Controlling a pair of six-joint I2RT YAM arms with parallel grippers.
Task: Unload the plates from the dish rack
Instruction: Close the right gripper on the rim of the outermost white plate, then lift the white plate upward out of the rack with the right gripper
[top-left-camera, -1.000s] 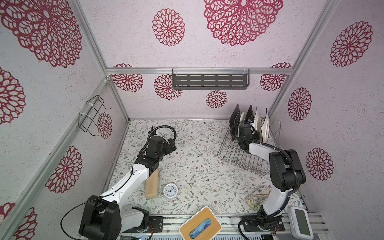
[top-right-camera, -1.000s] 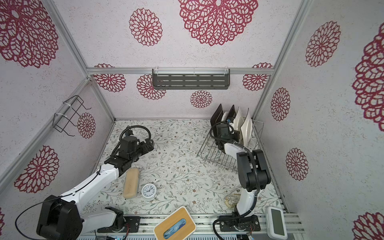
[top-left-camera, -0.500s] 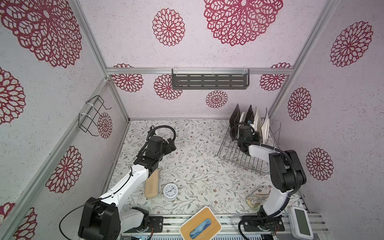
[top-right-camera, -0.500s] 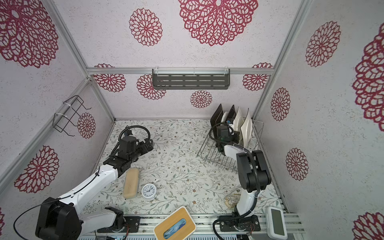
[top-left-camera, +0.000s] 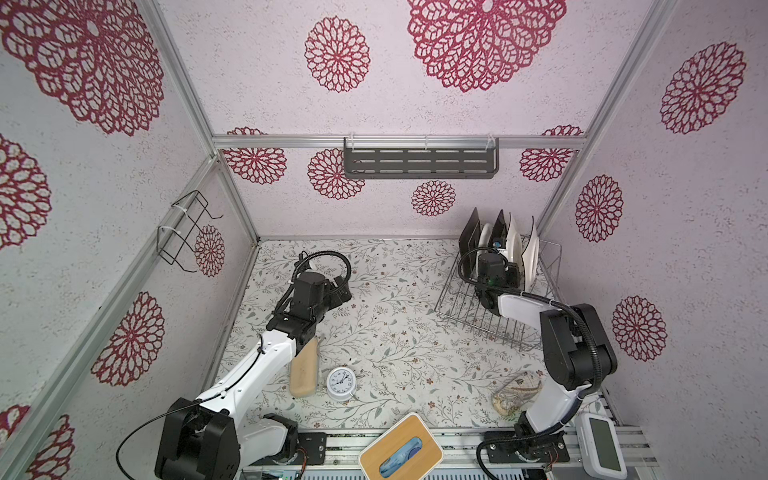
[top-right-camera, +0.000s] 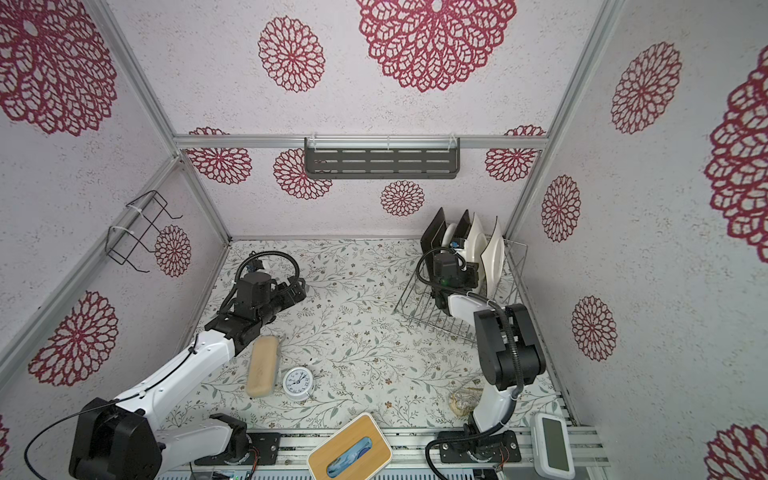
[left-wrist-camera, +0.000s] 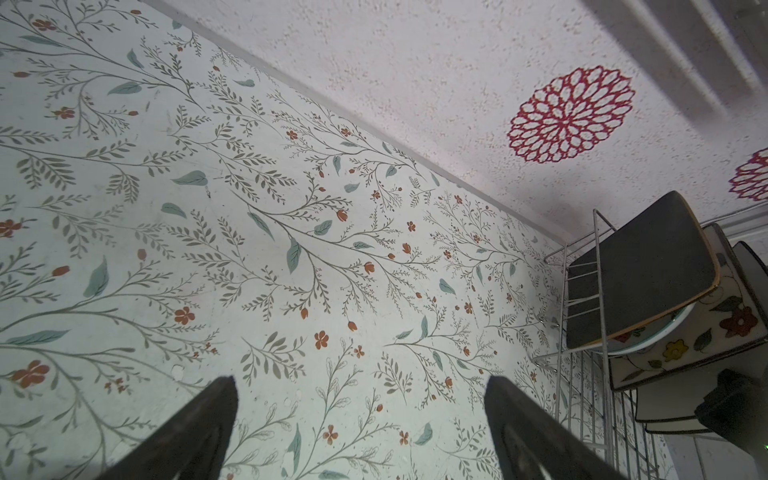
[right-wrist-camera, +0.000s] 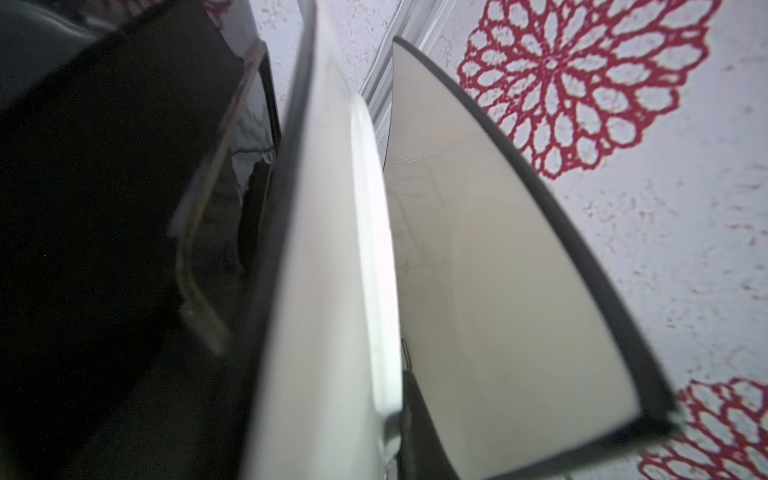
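Note:
The silver wire dish rack (top-left-camera: 478, 320) (top-right-camera: 428, 307) stands at the back right of the table. Several plates stand upright in it: a dark plate (top-left-camera: 469, 232) at the left end, then a round white one (top-left-camera: 484, 239), another dark one (top-left-camera: 498, 226) and two white squarish ones (top-left-camera: 514, 239) (top-left-camera: 532, 249). My right gripper (top-left-camera: 503, 254) (right-wrist-camera: 399, 415) reaches in among them. It is shut on the nearer white squarish plate (right-wrist-camera: 332, 291), with one finger (right-wrist-camera: 419, 436) against its back. My left gripper (top-left-camera: 343, 291) (left-wrist-camera: 361, 382) hangs open over the left middle of the table, holding nothing.
A white alarm clock (top-left-camera: 341, 383) and a beige case (top-left-camera: 304, 368) lie near the left arm. A wood-topped tissue box (top-left-camera: 401, 451) sits at the front edge and a clear bundle (top-left-camera: 515, 399) by the right arm's base. A grey slotted shelf (top-left-camera: 419, 163) and a black wire basket (top-left-camera: 183, 232) hang on the walls.

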